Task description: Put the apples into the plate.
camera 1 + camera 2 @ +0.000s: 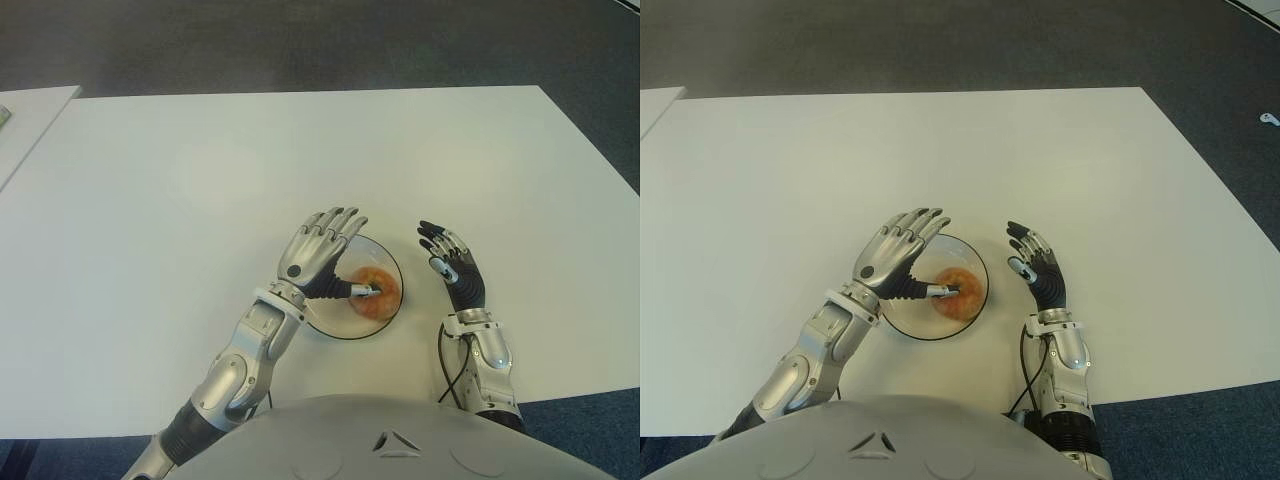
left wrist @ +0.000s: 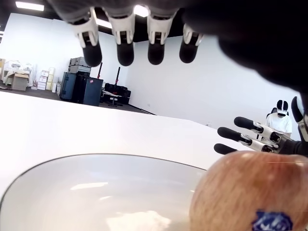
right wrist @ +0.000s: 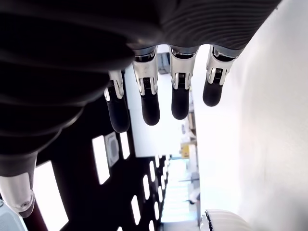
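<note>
Apple lay inside the clear plate, toward its three o'clock side, sticker facing the wrist camera. The left hand hovered over the plate with fingers spread, gripping nothing, its thumb tip at the fruit. The right hand showed just beyond the plate's three o'clock rim, fingers extended and empty. Judged, release appeared complete; the sound course was to lift the left hand straight up so the thumb did not roll the apple against the rim. No further apple was visible on the white table.
</note>
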### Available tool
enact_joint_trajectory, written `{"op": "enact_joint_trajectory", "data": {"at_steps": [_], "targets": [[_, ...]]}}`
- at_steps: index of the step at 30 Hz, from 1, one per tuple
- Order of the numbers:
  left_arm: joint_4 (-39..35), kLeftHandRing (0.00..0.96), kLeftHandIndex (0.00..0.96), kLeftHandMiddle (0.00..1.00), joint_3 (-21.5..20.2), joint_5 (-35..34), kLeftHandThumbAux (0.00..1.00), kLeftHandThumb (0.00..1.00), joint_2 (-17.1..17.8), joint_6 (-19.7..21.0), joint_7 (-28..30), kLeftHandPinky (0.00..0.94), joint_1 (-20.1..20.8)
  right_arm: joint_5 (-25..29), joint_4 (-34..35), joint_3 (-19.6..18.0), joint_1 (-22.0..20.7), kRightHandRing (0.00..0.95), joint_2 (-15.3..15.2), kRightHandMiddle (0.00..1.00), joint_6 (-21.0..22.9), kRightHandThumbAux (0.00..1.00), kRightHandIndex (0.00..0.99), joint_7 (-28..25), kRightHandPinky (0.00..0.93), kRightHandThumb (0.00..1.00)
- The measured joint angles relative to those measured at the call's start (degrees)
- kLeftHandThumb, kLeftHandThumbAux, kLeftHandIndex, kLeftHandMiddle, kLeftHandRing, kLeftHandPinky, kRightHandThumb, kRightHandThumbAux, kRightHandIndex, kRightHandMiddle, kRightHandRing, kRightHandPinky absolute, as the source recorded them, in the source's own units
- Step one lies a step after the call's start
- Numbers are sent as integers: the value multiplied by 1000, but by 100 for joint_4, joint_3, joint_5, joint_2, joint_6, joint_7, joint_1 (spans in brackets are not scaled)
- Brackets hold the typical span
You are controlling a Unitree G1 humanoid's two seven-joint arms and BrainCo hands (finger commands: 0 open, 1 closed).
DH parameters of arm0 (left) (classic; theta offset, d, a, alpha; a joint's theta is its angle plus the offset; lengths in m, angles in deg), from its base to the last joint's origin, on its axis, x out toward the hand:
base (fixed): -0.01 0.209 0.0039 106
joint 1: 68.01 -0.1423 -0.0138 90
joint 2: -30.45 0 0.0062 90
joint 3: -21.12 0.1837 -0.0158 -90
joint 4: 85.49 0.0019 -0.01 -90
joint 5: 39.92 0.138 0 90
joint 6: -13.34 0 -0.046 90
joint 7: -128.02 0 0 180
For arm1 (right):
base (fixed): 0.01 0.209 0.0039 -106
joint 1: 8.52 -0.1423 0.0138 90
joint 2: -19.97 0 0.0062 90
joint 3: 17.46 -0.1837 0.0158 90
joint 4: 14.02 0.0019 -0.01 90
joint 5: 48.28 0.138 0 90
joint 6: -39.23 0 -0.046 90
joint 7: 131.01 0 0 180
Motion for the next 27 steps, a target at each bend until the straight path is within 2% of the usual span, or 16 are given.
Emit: {"op": "enact_joint_trajectory", "data": {"at_steps": [8,15,20,27], "targets": [[-21,0,0,0,-57,-2,320,129,-54,70,0,0,-98,124,-19,-19,-9,164,1,214,0,560,243,-92,171,222],[-62,0,0,0,-327,-296,341,122,-209,139,-164,17,-281,158,-31,-35,-19,138,9,209,-14,563,254,-129,108,222],[-84,7,4,6,-814,-1185,368,79,-414,-65,-670,61,-592,149,-39,-43,-39,138,11,213,-21,563,261,-128,130,234],[11,53,73,58,-1466,-2876,418,45,-1008,-631,-1229,101,-1205,152,-19,-61,-67,147,13,222,-22,559,275,-138,133,255]]}}
